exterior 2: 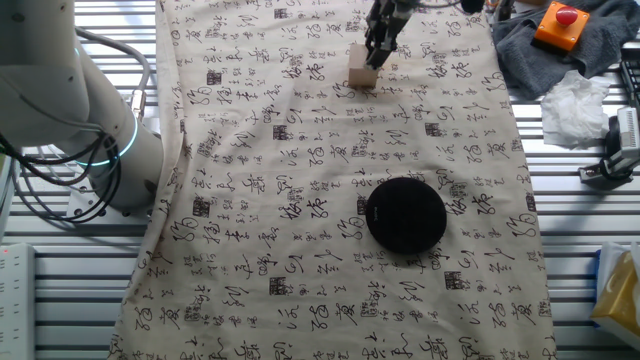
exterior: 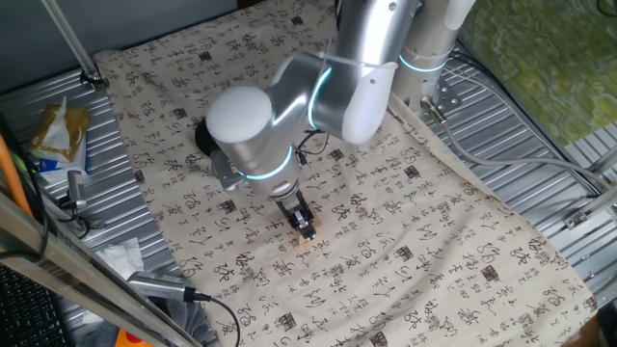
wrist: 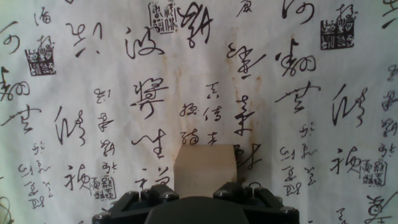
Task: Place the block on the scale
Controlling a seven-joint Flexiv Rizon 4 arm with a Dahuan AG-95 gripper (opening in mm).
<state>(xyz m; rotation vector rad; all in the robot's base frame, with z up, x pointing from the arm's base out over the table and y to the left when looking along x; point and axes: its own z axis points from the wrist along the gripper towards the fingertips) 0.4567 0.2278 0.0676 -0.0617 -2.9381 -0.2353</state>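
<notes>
The block [exterior 2: 361, 72], a small light tan wooden cube, sits on the calligraphy-printed cloth [exterior 2: 300, 230] that covers the table. In the other fixed view it lies near the far edge of the cloth, well apart from the scale [exterior 2: 405, 214], a flat round black disc that rests nearer the camera in the middle of the cloth. The gripper [exterior 2: 378, 50] is lowered over the block, with its dark fingers reaching down towards the cube. In the hand view the block [wrist: 205, 171] appears as a tan face at the bottom centre, directly in front of the gripper [wrist: 198, 196], whose black finger mounts sit on either side of the cube's near edge. The jaws stand close to the block, but whether or not they press on its sides cannot be told from these views. In one fixed view the gripper [exterior: 305, 227] points down at the cloth and hides nearly all of the block, and the silver arm [exterior: 289, 106] covers most of the scale. An orange box with a red button [exterior 2: 558, 25] rests on a grey rag [exterior 2: 535, 50] at the table's far corner.
</notes>
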